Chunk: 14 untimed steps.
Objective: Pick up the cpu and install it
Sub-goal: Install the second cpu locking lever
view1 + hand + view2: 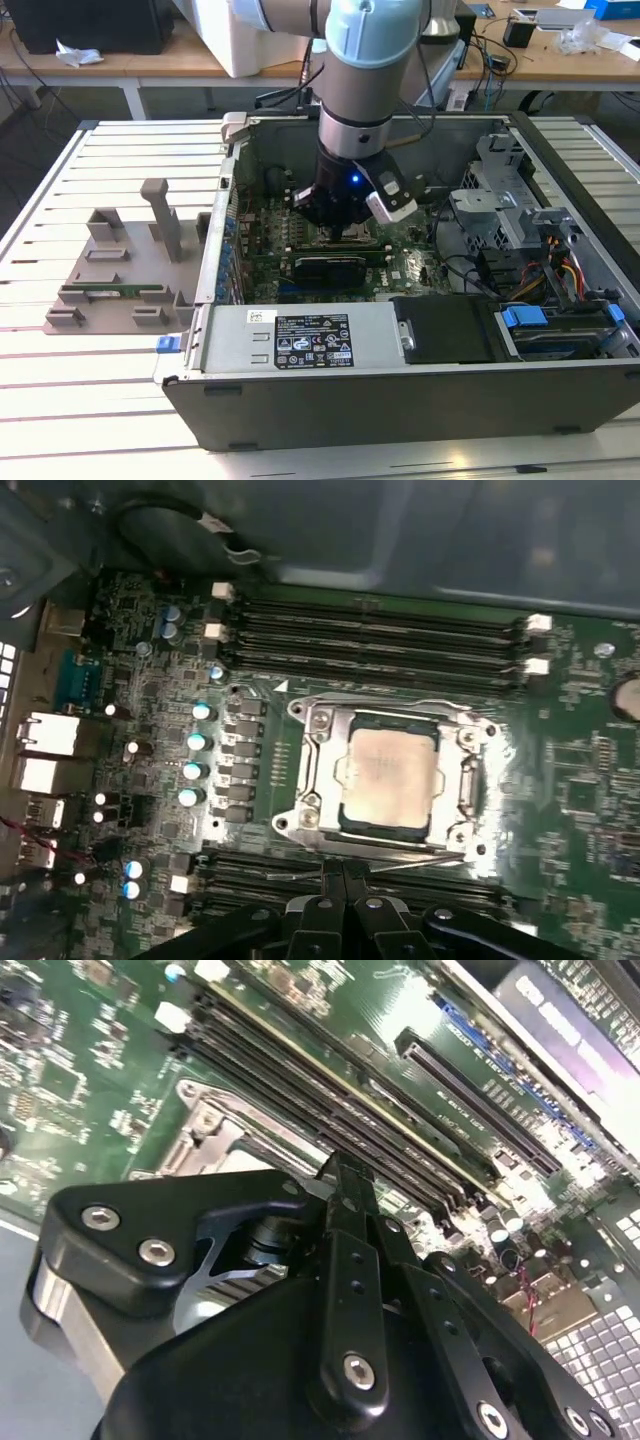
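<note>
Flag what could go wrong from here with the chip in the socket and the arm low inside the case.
The cpu already lies in the socket frame; if it sits slightly skewed, pressure could harm the contacts. The gripper hangs just beside the frame and memory slots, so a small drift might knock them.

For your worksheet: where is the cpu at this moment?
In the first wrist view, the cpu sits in the metal socket frame on the motherboard, between memory slots.

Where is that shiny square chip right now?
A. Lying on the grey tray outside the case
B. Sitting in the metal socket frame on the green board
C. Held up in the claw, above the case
B: in the first wrist view the cpu lies flat inside the socket frame on the motherboard, with the claw just beside it.
</note>
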Available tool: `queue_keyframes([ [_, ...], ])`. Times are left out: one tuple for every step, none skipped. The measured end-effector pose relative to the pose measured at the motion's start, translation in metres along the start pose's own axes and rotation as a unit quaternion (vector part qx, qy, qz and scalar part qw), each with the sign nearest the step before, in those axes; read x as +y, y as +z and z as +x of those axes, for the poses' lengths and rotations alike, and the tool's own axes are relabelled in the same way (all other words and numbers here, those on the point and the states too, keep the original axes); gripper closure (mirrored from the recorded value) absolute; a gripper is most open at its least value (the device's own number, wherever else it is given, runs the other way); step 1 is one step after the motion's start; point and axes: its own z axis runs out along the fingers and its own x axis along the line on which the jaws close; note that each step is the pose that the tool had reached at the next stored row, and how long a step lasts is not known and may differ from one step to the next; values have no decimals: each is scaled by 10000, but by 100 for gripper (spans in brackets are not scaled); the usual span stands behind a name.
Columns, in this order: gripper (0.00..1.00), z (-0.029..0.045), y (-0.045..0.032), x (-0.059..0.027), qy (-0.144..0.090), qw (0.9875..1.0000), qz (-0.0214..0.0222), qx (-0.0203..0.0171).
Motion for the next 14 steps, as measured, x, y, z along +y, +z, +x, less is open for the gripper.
queue_keyframes([
  [89,32,18,1,-1,10000,0,0],
  [89,68,35,3,-1,10000,-1,0],
  [89,131,65,7,0,10000,-2,0],
  [89,173,87,9,-2,10000,-4,0],
  [89,208,99,10,-5,10000,-6,1],
  [89,229,108,12,-8,10000,-8,0],
  [89,251,119,15,-12,10000,-9,0],
  [89,264,129,20,-19,10000,-8,2],
  [89,263,142,37,-25,10000,-11,2],
  [89,260,158,55,-29,10000,-12,2],
  [89,256,182,77,-31,10000,-13,2],
  [89,255,194,87,-32,10000,-12,3],
  [89,254,201,97,-33,10000,-13,5],
  [89,250,217,120,-35,10000,-21,1],
])
